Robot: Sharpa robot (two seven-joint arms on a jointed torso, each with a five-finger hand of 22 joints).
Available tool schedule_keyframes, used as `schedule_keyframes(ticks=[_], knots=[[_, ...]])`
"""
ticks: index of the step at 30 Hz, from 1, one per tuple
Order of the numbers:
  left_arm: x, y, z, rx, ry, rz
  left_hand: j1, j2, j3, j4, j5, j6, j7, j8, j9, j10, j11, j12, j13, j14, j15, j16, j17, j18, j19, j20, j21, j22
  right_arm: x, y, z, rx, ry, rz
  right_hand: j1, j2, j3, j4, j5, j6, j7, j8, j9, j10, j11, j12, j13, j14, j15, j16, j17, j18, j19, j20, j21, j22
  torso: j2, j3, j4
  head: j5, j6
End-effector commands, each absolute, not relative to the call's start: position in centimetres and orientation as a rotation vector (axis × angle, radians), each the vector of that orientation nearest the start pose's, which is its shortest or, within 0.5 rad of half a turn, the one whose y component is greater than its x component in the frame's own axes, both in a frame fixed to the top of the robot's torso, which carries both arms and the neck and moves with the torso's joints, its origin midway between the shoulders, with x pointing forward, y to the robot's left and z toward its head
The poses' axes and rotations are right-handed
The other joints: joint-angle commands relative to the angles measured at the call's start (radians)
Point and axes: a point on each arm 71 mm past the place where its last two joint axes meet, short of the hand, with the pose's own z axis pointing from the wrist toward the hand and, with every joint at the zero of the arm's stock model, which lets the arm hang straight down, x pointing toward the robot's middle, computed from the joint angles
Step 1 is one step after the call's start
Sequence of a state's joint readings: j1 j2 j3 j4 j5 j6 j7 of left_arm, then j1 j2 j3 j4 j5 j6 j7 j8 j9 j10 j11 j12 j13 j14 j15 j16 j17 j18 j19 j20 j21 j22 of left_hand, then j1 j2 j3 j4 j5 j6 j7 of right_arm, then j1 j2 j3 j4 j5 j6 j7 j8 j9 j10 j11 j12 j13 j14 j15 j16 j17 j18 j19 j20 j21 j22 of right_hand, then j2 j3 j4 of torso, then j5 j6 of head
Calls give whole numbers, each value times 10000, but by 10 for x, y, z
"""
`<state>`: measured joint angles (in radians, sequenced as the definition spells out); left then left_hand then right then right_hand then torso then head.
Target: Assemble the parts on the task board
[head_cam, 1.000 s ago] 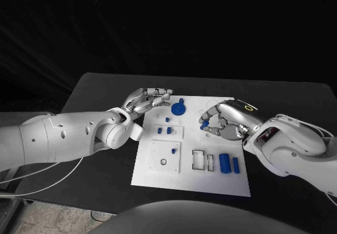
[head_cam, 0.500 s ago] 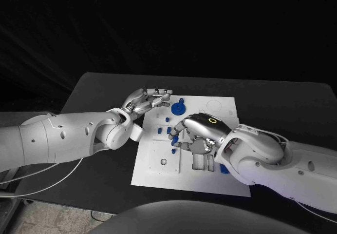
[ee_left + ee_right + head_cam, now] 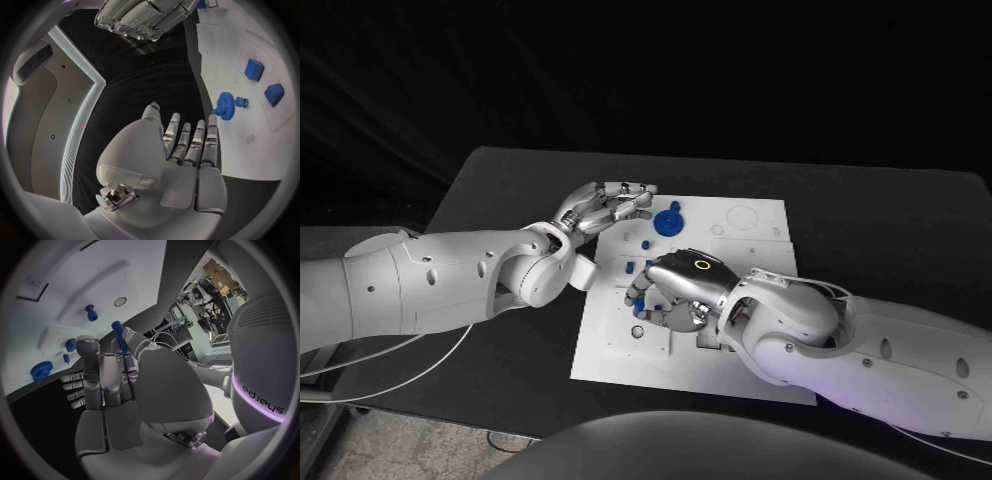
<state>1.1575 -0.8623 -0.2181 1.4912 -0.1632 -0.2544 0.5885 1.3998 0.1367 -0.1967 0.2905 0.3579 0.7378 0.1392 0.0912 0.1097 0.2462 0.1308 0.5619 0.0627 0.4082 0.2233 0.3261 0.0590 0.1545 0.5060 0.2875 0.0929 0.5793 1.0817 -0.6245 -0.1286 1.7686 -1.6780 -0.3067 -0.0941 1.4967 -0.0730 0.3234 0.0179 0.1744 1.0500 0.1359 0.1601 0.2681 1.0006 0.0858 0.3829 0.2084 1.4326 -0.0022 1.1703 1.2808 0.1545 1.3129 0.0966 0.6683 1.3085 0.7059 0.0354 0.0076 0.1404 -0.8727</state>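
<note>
The white task board (image 3: pixel 747 225) lies mid-table. My right hand (image 3: pixel 678 290) hovers over its middle left part and pinches a slim blue peg (image 3: pixel 119 335) between thumb and fingers; a bit of that blue peg (image 3: pixel 636 297) shows under the hand. My left hand (image 3: pixel 603 208) hovers at the board's far left corner, fingers straight and apart, with nothing in it (image 3: pixel 181 150). A blue gear (image 3: pixel 669 222) sits on the board just beside the left fingertips (image 3: pixel 211 120). Two small blue blocks (image 3: pixel 253 69) lie nearer than the gear (image 3: pixel 226 106).
A blue peg (image 3: pixel 91 313) stands in the board near a round hole (image 3: pixel 120 301). A square white plate (image 3: pixel 620 345) lies on the board's near left part. My right forearm (image 3: pixel 862 345) covers the board's near right part. Bare black table (image 3: pixel 906 220) lies at the far right.
My right hand has moved from the board's far right to its middle left, carrying the blue peg. The left hand has stayed put.
</note>
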Motion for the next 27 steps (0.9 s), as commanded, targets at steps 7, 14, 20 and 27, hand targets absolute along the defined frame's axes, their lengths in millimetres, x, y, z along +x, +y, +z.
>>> schedule_keyframes(ticks=[7,14,20,27], knots=[[455,221,-246,-8833,15176,-15690,2,95,-31,1,49,-32,63,54,-15,-33,85,36,-6,-7,-5,36,7,-150,52,13,37,-14,356,-30,-230,-6565,16697,10366,72,-72,34,-95,79,-70,-4,-67,14,176,-93,-38,2,-46,4,-14,-2,-132,10,8,90,747,-17,11,-9,-1,1],[455,220,-246,-8832,15170,-15701,2,95,-31,1,49,-32,63,54,-15,-33,85,36,-6,-7,-5,36,7,-150,52,13,37,-14,353,-26,-235,-6538,16767,10466,101,-77,49,-117,86,-69,-1,-73,20,194,-94,-40,-3,-51,4,-25,-10,-129,5,8,80,746,-2,14,5,-27,1],[455,220,-246,-8833,15174,-15714,2,95,-31,1,49,-32,63,54,-15,-33,85,36,-6,-7,-5,36,7,-150,52,13,37,-14,351,-24,-239,-6510,16801,10571,122,-73,62,-133,84,-53,4,-70,28,221,-95,-35,-4,-60,3,-47,-26,-125,-4,8,59,743,-16,9,-6,-19,1],[455,222,-246,-8866,15171,-15696,12,111,-31,0,56,-41,61,51,-18,-37,90,40,-6,-1,-4,47,9,-152,52,12,38,-18,349,-24,-242,-6431,16674,10684,150,-73,77,-158,76,2,0,-54,52,302,-107,-13,-2,-62,-3,-48,-28,-124,-5,7,74,747,-25,18,-28,8,1]])
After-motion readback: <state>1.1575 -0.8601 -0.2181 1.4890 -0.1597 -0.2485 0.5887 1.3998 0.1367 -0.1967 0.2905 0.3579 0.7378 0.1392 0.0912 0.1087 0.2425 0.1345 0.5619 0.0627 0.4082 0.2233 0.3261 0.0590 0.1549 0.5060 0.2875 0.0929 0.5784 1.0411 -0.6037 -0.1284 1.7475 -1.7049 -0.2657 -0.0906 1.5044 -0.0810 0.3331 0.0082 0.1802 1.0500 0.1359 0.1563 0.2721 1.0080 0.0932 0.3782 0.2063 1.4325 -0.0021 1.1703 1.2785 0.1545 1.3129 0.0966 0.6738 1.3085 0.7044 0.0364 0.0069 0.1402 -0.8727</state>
